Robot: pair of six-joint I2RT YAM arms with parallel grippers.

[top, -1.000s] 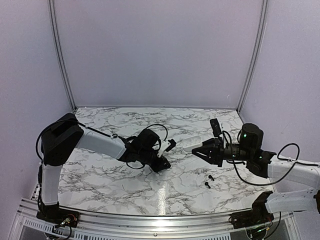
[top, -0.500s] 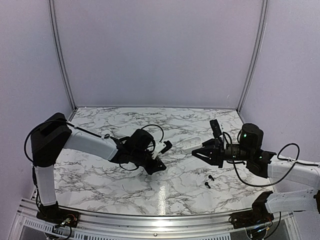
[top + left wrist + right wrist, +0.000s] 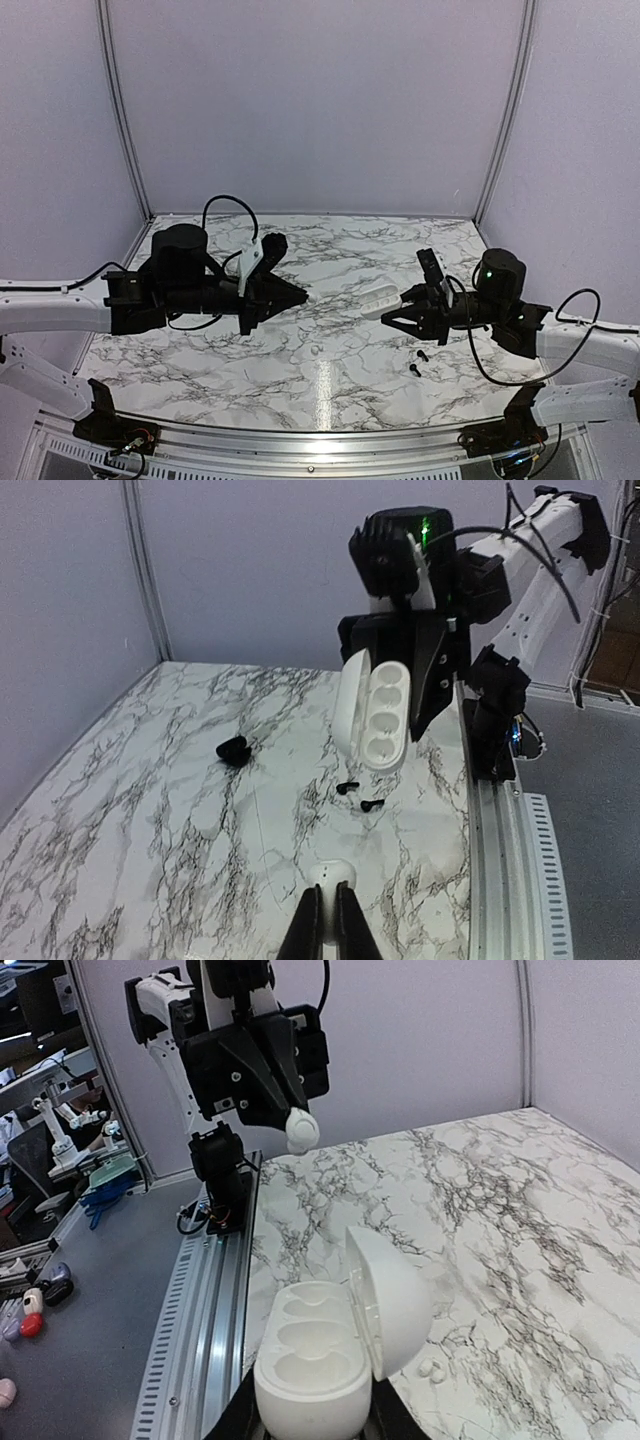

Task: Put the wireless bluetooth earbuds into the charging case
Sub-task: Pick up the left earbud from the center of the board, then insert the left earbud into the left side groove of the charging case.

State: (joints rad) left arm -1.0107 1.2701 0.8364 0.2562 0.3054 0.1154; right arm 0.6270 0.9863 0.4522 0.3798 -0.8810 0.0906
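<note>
white earbud (image 3: 300, 1130) pinched, charging case (image 3: 310, 1360) held open

left gripper (image 3: 298, 295) clenched on the white earbud, held above the marble table (image 3: 200, 370). right gripper (image 3: 404, 313) grasps the open charging case. second white earbud (image 3: 315, 351) and two black earbuds (image 3: 414, 369) lie on the table.

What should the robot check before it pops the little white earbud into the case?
1. Lid open: ok. The white charging case has its lid swung back.
2. Case held firmly: ok. The right gripper is shut on it, clear of the table.
3. Earbud gripped: ok. The left gripper pinches a white earbud at its fingertips.
4. Room inside: ok. The hollows in the case look bare.
5. Earbud lined up over a hollow: not ok. It hangs well apart from the case, facing it across the table.
6. Stem pointing the right way: cannot tell. The earbud is too small to see.
</note>
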